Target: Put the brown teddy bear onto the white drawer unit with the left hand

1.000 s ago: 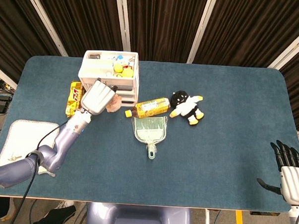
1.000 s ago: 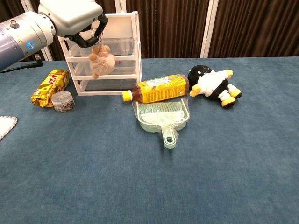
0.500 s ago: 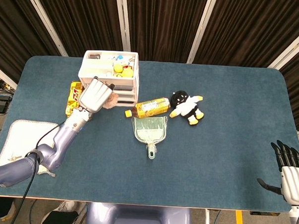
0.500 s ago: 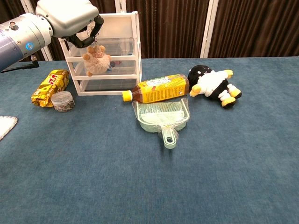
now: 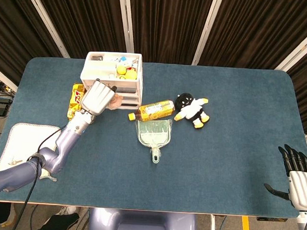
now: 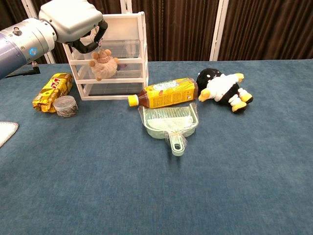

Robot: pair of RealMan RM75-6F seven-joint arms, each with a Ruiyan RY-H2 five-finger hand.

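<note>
The small brown teddy bear [image 6: 104, 64] hangs by its loop from my left hand [image 6: 73, 22], dangling in front of the white drawer unit [image 6: 133, 51], below its top. In the head view my left hand [image 5: 98, 97] covers most of the bear [image 5: 113, 105], just in front of the drawer unit [image 5: 93, 72], whose top holds small items. My right hand [image 5: 295, 172] stays at the table's near right corner with fingers apart and nothing in it.
A yellow tea bottle [image 6: 165, 92] lies right of the unit, with a pale green dustpan [image 6: 170, 122] in front of it. A black and white penguin plush [image 6: 222, 89] lies further right. A yellow snack pack [image 6: 51, 90] and small round tin [image 6: 65, 105] sit left. A white cloth [image 5: 19, 142] lies at the near left.
My left hand has carried the bear left, closer to the drawer unit's front. The bear swung on its loop. The right hand has not moved.
</note>
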